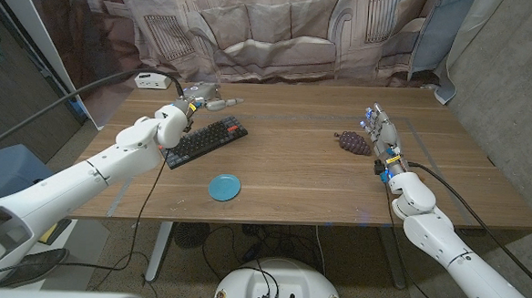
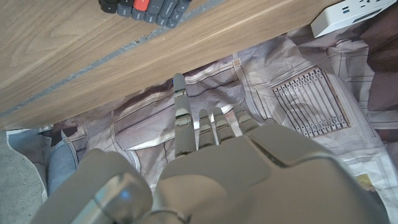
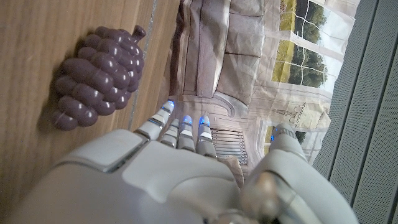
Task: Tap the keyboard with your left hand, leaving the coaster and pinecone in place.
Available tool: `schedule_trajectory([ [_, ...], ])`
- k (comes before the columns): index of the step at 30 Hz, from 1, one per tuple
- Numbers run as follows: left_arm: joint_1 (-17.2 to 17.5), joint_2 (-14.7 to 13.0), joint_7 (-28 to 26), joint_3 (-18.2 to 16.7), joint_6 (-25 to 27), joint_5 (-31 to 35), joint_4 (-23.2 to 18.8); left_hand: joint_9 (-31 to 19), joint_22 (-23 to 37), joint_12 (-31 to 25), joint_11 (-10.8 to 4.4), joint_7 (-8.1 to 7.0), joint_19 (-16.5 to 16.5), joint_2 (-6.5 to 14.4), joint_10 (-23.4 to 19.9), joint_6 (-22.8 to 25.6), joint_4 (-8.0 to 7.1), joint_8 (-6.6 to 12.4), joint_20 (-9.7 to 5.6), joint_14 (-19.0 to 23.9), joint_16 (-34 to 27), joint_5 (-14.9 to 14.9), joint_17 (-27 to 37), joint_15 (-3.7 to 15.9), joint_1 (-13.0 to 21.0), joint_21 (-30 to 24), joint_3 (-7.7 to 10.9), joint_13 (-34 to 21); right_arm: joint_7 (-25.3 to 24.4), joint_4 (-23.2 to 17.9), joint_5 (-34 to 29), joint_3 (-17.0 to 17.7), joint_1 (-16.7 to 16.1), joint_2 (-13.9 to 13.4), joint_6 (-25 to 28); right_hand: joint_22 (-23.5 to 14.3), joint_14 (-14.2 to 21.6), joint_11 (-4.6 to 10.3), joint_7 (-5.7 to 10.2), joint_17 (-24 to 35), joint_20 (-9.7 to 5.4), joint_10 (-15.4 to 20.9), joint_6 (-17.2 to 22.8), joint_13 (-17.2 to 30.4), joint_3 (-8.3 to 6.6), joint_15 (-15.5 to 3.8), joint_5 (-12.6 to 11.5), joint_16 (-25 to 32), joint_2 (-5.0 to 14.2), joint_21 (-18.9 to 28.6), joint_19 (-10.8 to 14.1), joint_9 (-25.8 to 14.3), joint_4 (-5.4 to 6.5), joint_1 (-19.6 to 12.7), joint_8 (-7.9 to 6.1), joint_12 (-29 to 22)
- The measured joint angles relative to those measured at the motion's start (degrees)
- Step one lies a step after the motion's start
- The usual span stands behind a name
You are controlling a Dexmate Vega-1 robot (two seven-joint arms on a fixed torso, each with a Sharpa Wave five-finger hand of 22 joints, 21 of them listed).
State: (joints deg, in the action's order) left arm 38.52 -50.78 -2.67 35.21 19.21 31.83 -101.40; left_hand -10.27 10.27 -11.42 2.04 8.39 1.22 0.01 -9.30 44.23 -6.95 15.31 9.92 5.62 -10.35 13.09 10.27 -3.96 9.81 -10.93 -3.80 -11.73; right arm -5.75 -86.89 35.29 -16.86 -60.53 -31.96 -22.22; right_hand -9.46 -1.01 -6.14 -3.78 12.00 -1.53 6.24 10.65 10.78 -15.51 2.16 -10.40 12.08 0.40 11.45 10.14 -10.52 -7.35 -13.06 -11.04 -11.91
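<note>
Fingers of left hand extended, one stretched furthest, holding nothing, hovering past far end of keyboard.
Right hand stands on edge, fingers straight and together, just beside pinecone. Blue coaster lies on surface near keyboard's front.

Head view high over the whole table; wrist views close behind each hand.

Bare worktop runs wide between keyboard and pinecone; blue coaster sits just in front of the keyboard.
</note>
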Motion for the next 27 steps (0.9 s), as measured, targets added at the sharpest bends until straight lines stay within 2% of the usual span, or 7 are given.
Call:
schedule_trajectory([
  [22, -3.1, 2.5, 1.9, 3.7, -1.7, 0.8, 5.8, 0.0, 0.0, 0.2, 0.19, 0.43, 0.0, -0.3, 1.8, 0.0, 0.07, -0.92, 0.00, -0.6, 0.0, 0.5, 0.0, 0.06, -0.3, 0.0, -0.87, 0.0, -0.7, -0.8, -0.4, 0.3, -0.3, -0.4, 0.5, -0.3, 0.0, 0.00, 0.00, 0.0, 0.00, 0.6, 0.0, 0.0, 0.25, -0.01, 0.0, 0.0, 0.00, 0.0, 0.0, 0.0, 0.25, 0.0, 0.00, 0.0],
  [27, -3.9, 3.0, 2.0, 4.6, -2.0, 1.3, 7.1, 0.0, 0.0, 0.2, -0.41, 0.43, 0.1, -0.3, 2.5, 0.0, 0.07, -1.13, 0.15, -0.6, 0.0, 0.5, 0.0, 0.06, -0.3, 0.0, -0.86, 0.0, -0.9, -1.0, -0.5, 0.3, -0.4, -0.4, 0.7, -0.3, 0.0, 0.00, 0.00, 0.0, 0.00, 0.6, 0.0, 0.0, 0.48, -0.01, 0.0, 0.0, 0.00, 0.0, 0.0, 0.0, 0.02, 0.0, 0.00, 0.0],
])
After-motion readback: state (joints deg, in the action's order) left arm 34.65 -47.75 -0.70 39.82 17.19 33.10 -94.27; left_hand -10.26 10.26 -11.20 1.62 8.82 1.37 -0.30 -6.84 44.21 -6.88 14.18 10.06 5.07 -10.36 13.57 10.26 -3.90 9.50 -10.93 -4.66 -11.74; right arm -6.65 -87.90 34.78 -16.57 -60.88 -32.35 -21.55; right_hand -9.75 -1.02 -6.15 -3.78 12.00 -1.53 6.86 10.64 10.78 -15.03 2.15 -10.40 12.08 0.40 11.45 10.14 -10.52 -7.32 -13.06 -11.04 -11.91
